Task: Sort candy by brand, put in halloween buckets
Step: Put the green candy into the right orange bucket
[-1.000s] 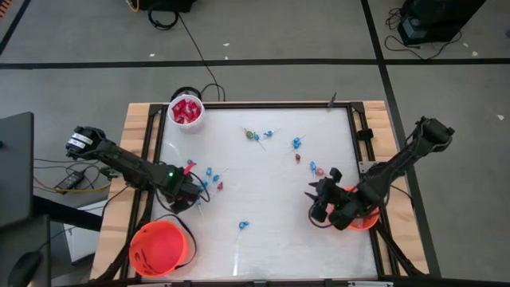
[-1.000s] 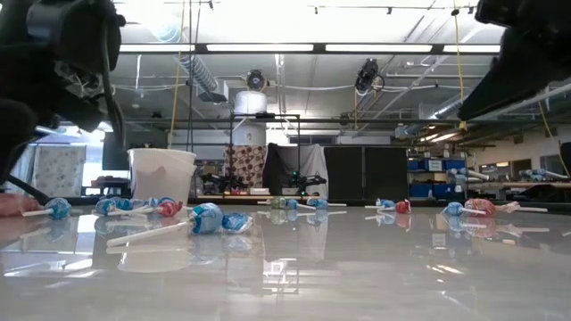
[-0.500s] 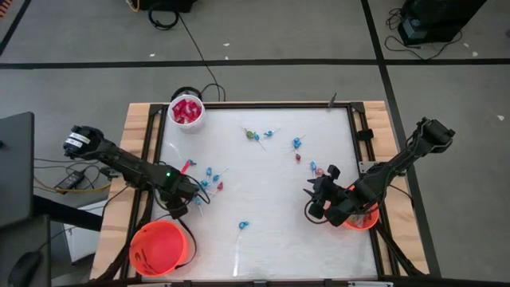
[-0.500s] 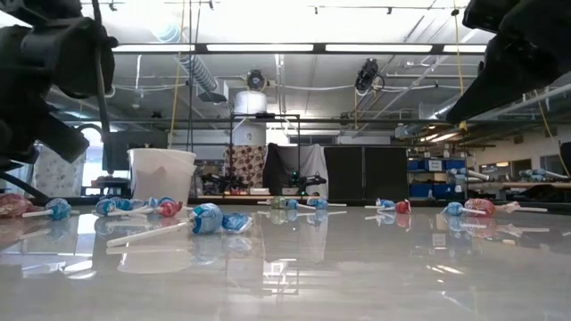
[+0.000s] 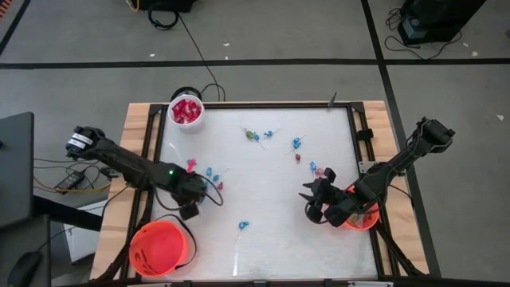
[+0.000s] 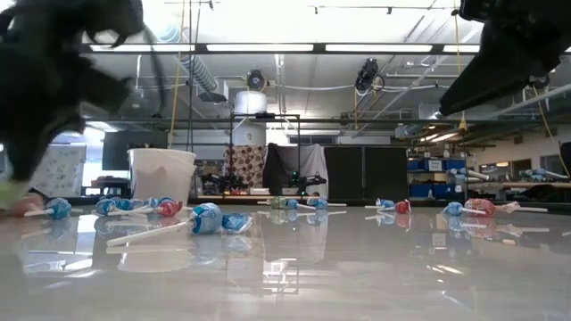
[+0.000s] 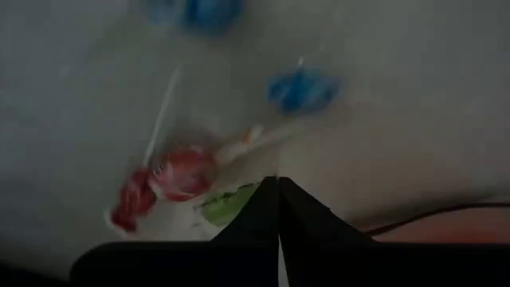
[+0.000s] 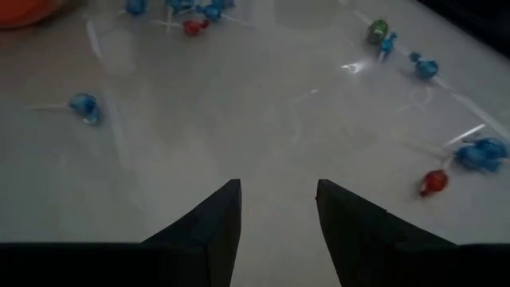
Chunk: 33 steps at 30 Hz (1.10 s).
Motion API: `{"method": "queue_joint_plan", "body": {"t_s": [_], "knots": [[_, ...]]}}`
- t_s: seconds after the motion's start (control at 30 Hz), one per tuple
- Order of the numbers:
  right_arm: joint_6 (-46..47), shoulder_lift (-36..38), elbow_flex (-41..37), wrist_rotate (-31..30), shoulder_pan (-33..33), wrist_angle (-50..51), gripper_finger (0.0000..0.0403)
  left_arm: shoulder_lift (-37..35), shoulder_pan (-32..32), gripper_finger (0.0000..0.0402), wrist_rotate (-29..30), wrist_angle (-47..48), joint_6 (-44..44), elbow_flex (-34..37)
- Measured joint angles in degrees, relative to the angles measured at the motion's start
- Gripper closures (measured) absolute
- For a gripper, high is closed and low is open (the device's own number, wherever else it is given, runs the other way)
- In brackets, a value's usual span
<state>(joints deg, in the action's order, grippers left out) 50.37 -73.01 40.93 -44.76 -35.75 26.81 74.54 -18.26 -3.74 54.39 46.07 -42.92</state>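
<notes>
My left gripper (image 5: pixel 190 209) hangs pointing down at the table's left side, just beyond the left orange bucket (image 5: pixel 159 249). It is shut, with a green candy (image 7: pixel 227 204) at its tips and a red lollipop (image 7: pixel 183 172) lying beside it. My right gripper (image 5: pixel 312 206) stands open over bare table, to the left of the right orange bucket (image 5: pixel 363 220), which its arm partly covers. Blue and red lollipops (image 5: pixel 209 174) lie scattered on the white table. The white pail (image 5: pixel 186 112) at the far left holds red candy. My left gripper comes from above, pointing down, and its shut fingers (image 7: pixel 279 209) meet at the green candy's edge (image 7: pixel 236 198). The fingers hide the place of contact. In the low view the green piece (image 6: pixel 9 191) shows at the gripper, slightly above the table.
More lollipops lie mid-table (image 5: pixel 243 226) and toward the far side (image 5: pixel 255 135), (image 5: pixel 296 143), (image 5: pixel 317 169). The table has a wooden frame (image 5: pixel 135 159). A black cable (image 5: pixel 209 84) runs off behind the white pail.
My left gripper has shifted a little toward the table's near edge and right, closer to the left orange bucket, tipping as it went; it is blurred in the low view. The lollipops on the table lie where they were.
</notes>
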Motion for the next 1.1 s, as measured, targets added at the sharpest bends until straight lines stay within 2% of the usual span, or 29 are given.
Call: {"method": "queue_joint_plan", "body": {"t_s": [0.17, 0.27, 0.5, 0.63, 0.77, 0.87, 0.97, 1.1], "knots": [[-0.5, 0.0, 0.0, 3.6, 0.0, -2.3, 0.0227, 0.0, 0.0, 0.0398, 4.9, -1.9, -7.4, -7.7], [-1.9, 0.0, -0.2, 4.2, 0.0, -5.6, 0.0227, 0.0, 0.0, 0.0398, 8.2, -7.1, -14.0, -10.9], [-17.1, -1.0, -6.5, 6.5, 0.8, -34.0, 0.0227, 1.0, 0.0, 0.0398, 8.6, -31.5, -35.6, -11.5], [-29.8, -4.4, -7.9, 10.3, 1.2, -48.1, 0.0227, 3.9, 0.6, 0.0398, 6.3, -43.8, -42.2, -11.5], [-38.1, -8.5, -7.9, 16.0, 2.8, -59.0, 0.0227, 9.0, 1.8, 0.0398, 0.0, -56.2, -44.3, -11.5], [-42.7, -11.2, -7.9, 17.7, 4.0, -66.0, 0.0227, 13.7, 2.3, 0.0398, -4.2, -64.6, -44.6, -11.5], [-44.4, -12.9, -7.8, 18.2, 4.5, -68.5, 0.0227, 17.7, 2.3, 0.0398, -6.6, -72.6, -44.7, -11.5], [-44.4, -14.1, -7.8, 23.2, 4.9, -68.0, 0.0227, 21.3, 2.3, 0.0398, -6.6, -78.4, -45.9, -11.5]]}}
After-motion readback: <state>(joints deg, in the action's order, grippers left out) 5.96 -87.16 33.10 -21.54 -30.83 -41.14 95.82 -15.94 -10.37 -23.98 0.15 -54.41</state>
